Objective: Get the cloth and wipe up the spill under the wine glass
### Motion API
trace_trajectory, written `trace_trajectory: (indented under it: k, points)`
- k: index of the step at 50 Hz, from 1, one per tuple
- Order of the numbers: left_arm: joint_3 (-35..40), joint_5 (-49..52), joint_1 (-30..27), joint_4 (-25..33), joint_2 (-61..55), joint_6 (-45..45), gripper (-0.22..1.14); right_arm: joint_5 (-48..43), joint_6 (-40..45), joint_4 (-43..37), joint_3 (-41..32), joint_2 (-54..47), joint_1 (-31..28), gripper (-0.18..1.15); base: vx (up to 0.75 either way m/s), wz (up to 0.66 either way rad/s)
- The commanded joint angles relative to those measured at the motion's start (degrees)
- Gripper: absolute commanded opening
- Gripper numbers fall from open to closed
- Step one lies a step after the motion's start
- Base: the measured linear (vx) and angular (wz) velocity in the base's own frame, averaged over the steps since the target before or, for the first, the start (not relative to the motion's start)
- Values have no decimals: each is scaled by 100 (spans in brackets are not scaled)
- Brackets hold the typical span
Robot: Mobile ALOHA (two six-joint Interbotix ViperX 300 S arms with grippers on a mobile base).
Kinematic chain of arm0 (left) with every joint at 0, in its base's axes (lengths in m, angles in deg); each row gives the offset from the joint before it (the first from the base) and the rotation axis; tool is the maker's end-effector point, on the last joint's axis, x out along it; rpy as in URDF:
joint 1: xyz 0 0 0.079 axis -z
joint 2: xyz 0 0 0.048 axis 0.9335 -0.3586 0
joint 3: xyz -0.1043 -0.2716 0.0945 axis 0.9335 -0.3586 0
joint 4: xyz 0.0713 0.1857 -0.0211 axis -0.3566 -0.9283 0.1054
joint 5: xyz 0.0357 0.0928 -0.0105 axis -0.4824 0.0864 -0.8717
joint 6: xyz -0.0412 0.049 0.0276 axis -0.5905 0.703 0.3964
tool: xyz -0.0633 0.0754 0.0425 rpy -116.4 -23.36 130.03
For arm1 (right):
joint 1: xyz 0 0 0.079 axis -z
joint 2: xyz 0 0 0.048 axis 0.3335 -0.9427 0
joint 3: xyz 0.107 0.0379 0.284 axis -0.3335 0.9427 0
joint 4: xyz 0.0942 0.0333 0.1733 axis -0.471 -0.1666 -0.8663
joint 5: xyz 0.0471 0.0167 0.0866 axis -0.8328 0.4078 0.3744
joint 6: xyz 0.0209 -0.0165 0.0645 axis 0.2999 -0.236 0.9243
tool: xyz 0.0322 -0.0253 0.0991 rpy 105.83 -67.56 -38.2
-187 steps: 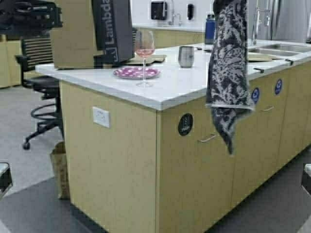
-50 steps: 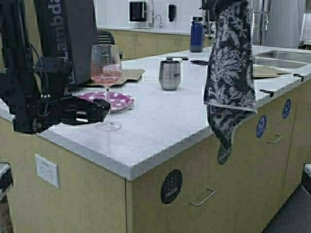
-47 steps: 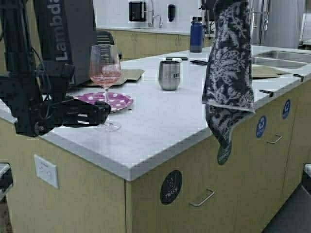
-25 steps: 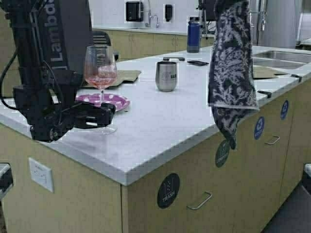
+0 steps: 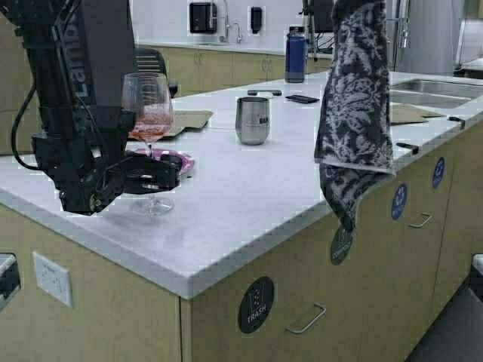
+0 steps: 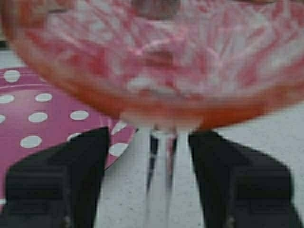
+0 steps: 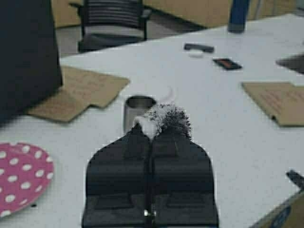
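two end effectors over a smooth white speckled bench [image 5: 249, 196]. left end effector [image 5: 162, 175] parted either side of the thin stem of the wine glass [image 5: 148, 121], fingers [image 6: 57, 183] apart from it; clear rounded bowl tinted pink, round foot on the bench beside a pink polka-dot plate [image 7: 19, 183]. right end effector [image 7: 151, 130] clamped on a corner of the cloth [image 5: 355, 113], soft charcoal with white leaf print, hanging in folds past the bench edge. brushed steel tumbler [image 5: 252, 120] behind.

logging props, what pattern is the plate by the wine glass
Pink with white polka dots; the plate shows best in the left wrist view.
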Motion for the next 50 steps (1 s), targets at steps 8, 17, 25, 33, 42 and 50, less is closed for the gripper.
trace_trajectory:
  k: [8,17,25,33,42,50]
  points:
    - [-202,-132,18,-9,334,-9,26,-88,18,0,-70,-79,-26,6,5,-3]
    - [-431,-202,53,-35,642,0,21,-141,35,-18,-132,-211,-123,6,3,1]
    - [-826,-149,79,-70,1266,-62,21,9,255,-18,-896,-598,-123,6,2,0]
    - [-1327,237,79,-70,2118,-141,20,448,439,-9,-1995,-1310,-123,6,1,0]
    - [-1784,809,79,-70,3173,-246,20,677,606,-9,-3041,-2232,-211,6,1,0]
    - [-2039,1626,79,-70,4157,-483,20,677,782,0,-3437,-2830,-457,6,0,0]
